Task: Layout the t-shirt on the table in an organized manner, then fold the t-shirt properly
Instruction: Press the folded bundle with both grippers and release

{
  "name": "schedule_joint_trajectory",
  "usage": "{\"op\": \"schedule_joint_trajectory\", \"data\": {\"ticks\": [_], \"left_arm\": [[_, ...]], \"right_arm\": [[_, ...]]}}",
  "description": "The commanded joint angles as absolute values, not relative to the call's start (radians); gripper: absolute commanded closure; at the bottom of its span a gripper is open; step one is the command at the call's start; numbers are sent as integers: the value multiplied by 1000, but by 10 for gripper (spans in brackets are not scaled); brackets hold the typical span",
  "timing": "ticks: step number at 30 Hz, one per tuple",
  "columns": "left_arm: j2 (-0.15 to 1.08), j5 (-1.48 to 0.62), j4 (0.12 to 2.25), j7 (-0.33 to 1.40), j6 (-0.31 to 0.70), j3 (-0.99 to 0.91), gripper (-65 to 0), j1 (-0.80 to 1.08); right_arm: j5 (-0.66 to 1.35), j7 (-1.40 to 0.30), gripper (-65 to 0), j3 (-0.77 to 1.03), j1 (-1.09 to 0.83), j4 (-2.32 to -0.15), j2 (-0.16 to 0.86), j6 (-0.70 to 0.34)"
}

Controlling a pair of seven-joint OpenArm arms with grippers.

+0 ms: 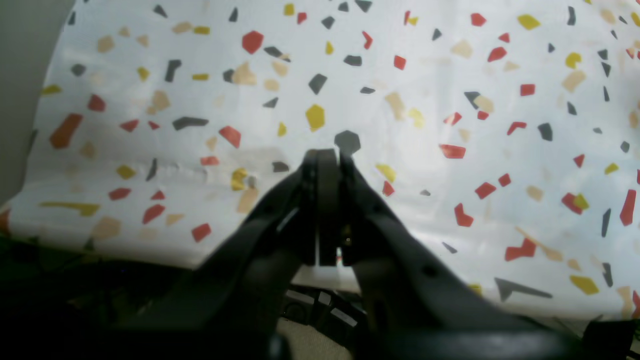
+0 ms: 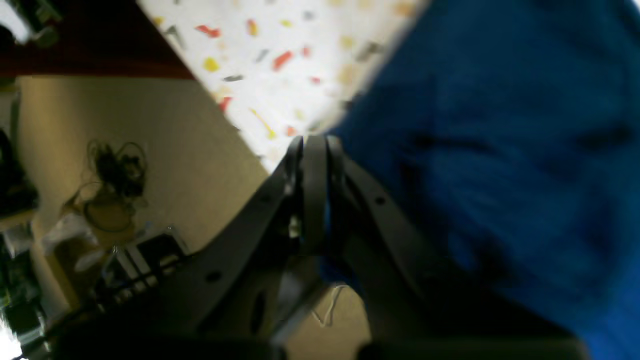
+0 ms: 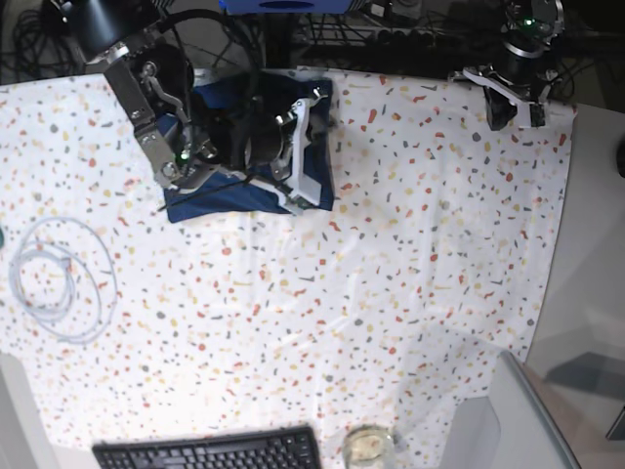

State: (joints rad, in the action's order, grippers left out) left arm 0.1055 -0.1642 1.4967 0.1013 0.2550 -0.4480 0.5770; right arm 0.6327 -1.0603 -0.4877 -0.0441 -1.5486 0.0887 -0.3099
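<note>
Speckled table [image 3: 410, 254]; on it: folded t-shirt [image 3: 220, 191], cable coil [image 3: 61, 278], keyboard [image 3: 210, 453].

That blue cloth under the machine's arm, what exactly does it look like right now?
The t-shirt is plain dark navy-blue soft fabric with no print. It lies folded in a flat, roughly rectangular shape, not spread out, near the far edge of the table with its speckled white cover. The right hand is shut above its edge, blue fabric showing beside the fingers in the right wrist view. That arm covers much of the shirt in the base view, so sleeves and collar cannot be made out.
</note>
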Motion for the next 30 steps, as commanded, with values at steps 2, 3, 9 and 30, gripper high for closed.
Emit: {"op": "schedule_joint_trajectory", "data": {"ticks": [2, 3, 9, 30], "left_arm": [[114, -171, 1511, 79, 251, -452, 0, 582], [114, -171, 1511, 79, 251, -450, 0, 582], [114, -171, 1511, 79, 251, -450, 0, 582], [114, -171, 1509, 79, 251, -450, 0, 565]], "right_arm": [[653, -1029, -14, -532, -10, -1531, 84, -311], [653, -1023, -12, -552, -1, -1514, 82, -311], [654, -1032, -12, -604, 15, -1627, 94, -308], [653, -924, -12, -642, 27, -1506, 171, -116]]}}
